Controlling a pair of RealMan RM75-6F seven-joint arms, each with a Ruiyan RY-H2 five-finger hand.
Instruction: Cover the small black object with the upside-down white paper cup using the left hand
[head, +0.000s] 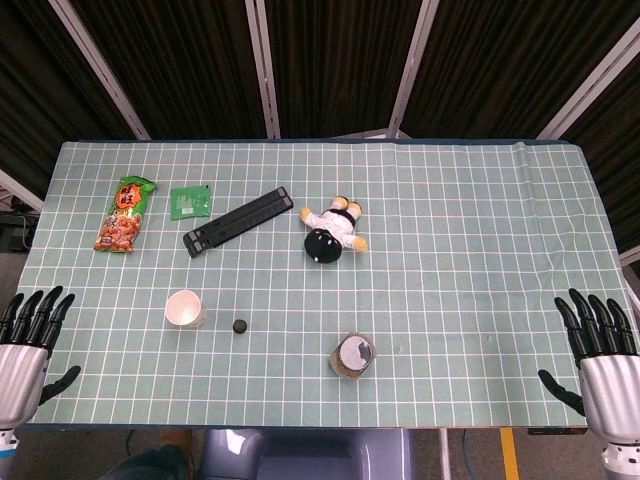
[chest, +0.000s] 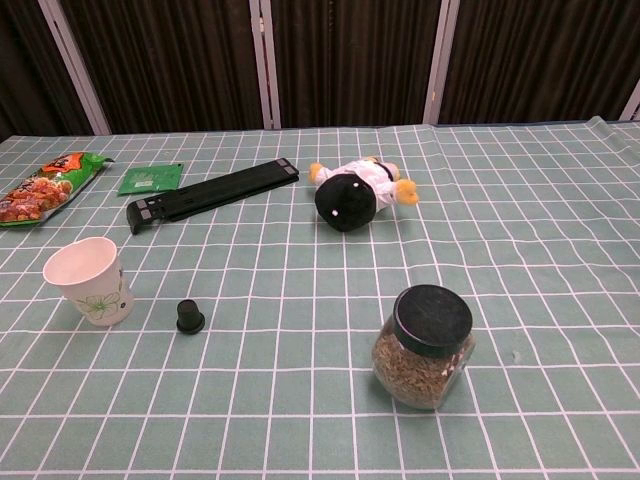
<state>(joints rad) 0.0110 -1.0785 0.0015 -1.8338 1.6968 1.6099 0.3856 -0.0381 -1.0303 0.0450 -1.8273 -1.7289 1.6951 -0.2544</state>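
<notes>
The orange crinkled snack packet (chest: 42, 190) is cut off by the chest view's left edge. Both metal-and-black robot hands, left (head: 28, 345) and right (head: 600, 355), are cropped by the head view's edges, and the chest view leaves them out altogether.

The left hand (head: 28, 345) hovers at the table's near left corner, fingers spread, with open checked cloth (head: 480, 250) between it and the white paper cup (head: 186, 309). The cup stands mouth-up, just left of the small black object (head: 240, 326), a narrow gap between them. Nearer the right, the glass jar with a black lid (head: 352, 357) stands apart from both. The black bar (head: 238, 221), green packet (head: 190, 201), snack bag (head: 125, 214) and plush toy (head: 335, 229) lie farther back. The right hand (head: 600, 350) is well off at the near right corner.
</notes>
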